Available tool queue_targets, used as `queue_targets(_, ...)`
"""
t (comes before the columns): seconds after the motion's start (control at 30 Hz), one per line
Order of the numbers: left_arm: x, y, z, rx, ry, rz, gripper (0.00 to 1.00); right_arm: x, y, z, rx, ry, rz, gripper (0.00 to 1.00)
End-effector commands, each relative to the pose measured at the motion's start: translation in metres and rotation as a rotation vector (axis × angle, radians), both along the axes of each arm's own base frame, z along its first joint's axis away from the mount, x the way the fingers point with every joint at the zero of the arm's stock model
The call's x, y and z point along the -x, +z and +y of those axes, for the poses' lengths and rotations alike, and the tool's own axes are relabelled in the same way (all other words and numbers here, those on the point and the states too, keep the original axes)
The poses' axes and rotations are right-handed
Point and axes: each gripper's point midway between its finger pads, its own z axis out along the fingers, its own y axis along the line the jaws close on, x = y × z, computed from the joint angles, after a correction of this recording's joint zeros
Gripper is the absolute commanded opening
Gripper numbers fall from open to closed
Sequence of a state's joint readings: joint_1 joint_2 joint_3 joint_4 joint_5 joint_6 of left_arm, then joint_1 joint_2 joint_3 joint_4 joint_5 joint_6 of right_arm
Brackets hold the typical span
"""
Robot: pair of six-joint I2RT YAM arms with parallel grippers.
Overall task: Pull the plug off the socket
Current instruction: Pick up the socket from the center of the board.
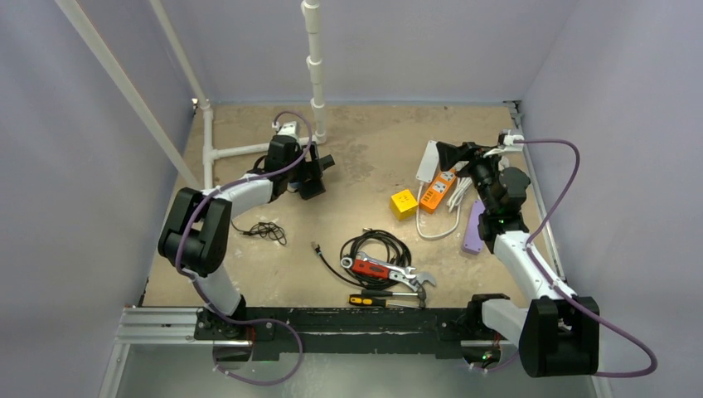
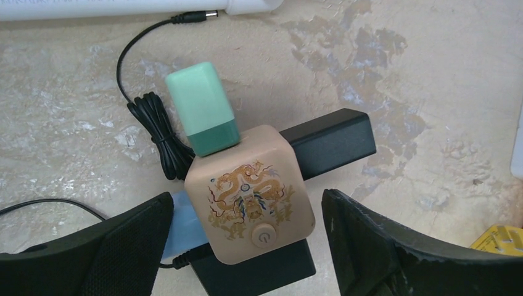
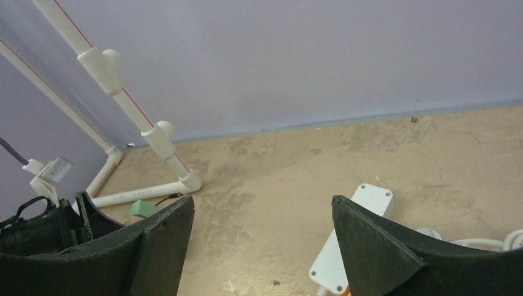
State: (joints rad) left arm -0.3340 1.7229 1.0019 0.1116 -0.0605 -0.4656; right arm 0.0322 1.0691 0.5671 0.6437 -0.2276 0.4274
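A beige cube socket (image 2: 250, 194), printed with a gilt dragon and fitted with a round power button, sits squarely between the fingers of the left pincer (image 2: 247, 203), which is released and spread wide, gripping nothing. A mint-green plug (image 2: 202, 108) juts from the cube's far face, away from the pincer. A black plug (image 2: 330, 142) sticks out towards the right-hand finger (image 2: 382, 246), a pale blue one (image 2: 182, 225) lies against the left-hand finger (image 2: 105, 246), and another black block (image 2: 253, 271) sits on the near side, deepest in the pincer. A thin black cable (image 2: 148, 117) coils beyond the left finger. All of it rests on the scuffed tabletop (image 2: 432, 92).

The step in hand appears to be the approach: the pincer is lined up over the cube but has not clamped. Which plug is meant cannot be told; the green one is the most exposed.

The next move likely calls for clenching on the cube to brace it, or on one plug alone, then a straight pull along the pins so the cube does not drag behind.

The right pincer (image 3: 260, 206), well apart across the table, is likewise released and holds nothing, with a white power strip (image 3: 351, 240) beneath its right finger. It would have to cross over to share the pull.
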Motion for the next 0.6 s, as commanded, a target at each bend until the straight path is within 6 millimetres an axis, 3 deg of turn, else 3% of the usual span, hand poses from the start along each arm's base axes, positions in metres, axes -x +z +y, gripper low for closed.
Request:
queue_targets(0.0, -0.018, 0.017, -0.001, 0.039, 0.027, -0.059, 0.84, 0.0, 0.011, 0.003, 0.003, 0.016, -0.036, 0.83)
queue_targets(0.1, -0.022, 0.016, 0.006, 0.057, 0.043, -0.059, 0.76, -0.001, 0.01, 0.003, 0.004, 0.017, -0.033, 0.83)
queue_targets(0.23, -0.027, 0.012, 0.011, 0.092, 0.053, -0.052, 0.75, -0.002, 0.009, 0.004, 0.001, 0.019, -0.028, 0.83)
queue_targets(0.57, -0.035, 0.0, 0.008, 0.093, 0.015, -0.024, 0.85, -0.004, 0.005, 0.005, 0.0, 0.026, -0.02, 0.83)
